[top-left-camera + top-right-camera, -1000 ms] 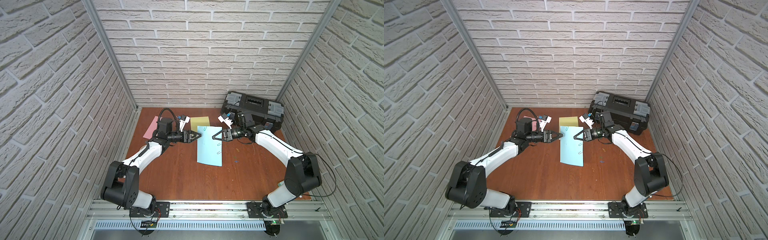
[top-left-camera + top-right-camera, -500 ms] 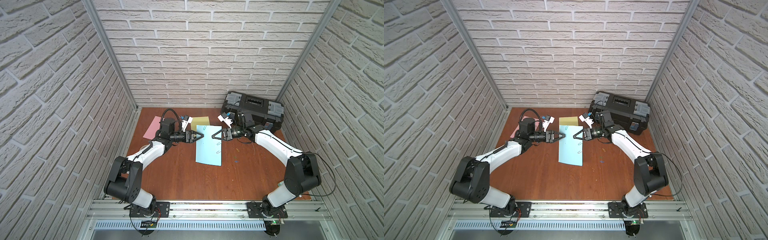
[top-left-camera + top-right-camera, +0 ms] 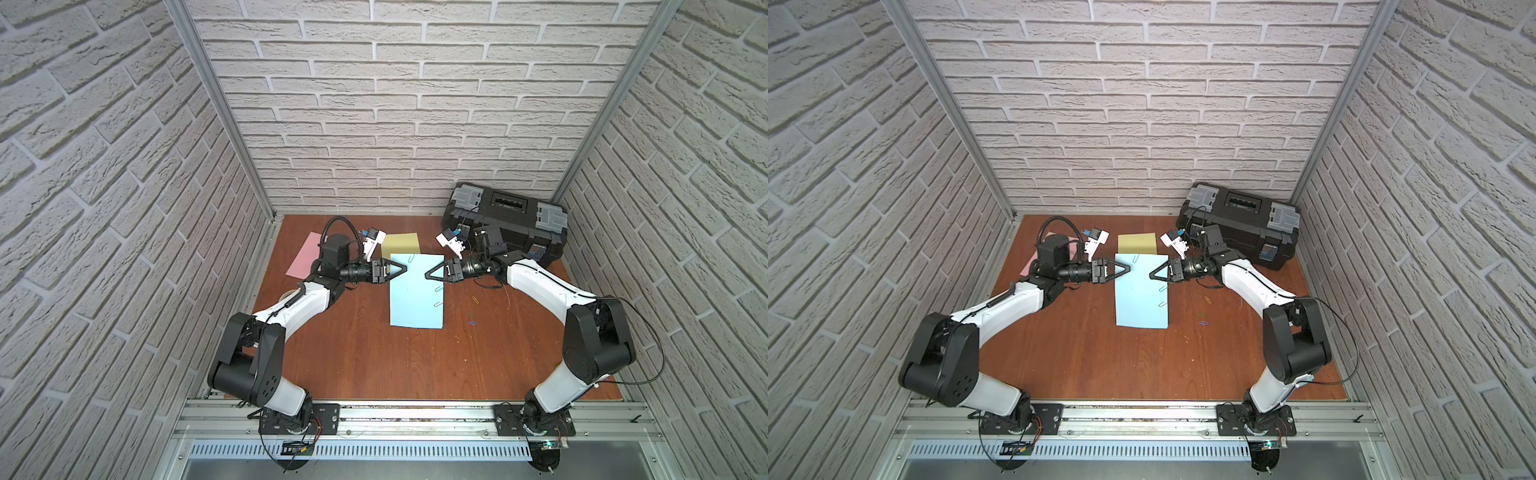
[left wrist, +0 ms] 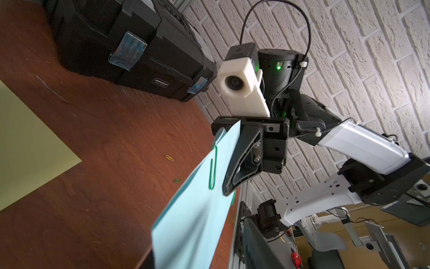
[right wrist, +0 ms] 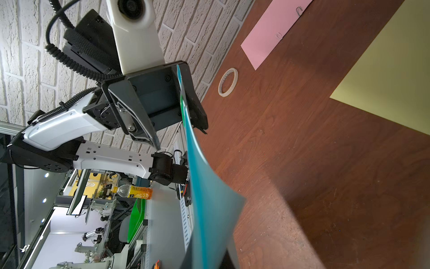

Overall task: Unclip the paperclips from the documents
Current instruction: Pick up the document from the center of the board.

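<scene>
Nearby, loose paperclips (image 3: 475, 299) lie beside the blue sheet (image 3: 415, 303) — toolbox (image 3: 509, 216) behind.

A robotics lab: brick-patterned cell walls (image 3: 415, 124), an aluminium mounting rail (image 3: 415, 415), more robot arms (image 5: 92, 233) beyond.

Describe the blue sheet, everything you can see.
The blue sheet is plain light-blue paper, rectangular, unprinted on the sides shown. It is raised near its far end and bows. The right hand is shut on one long edge; the left hand straddles the opposite edge, jaws apart. Three paperclips grip it: one on the far edge, two on the right hand's edge.
</scene>
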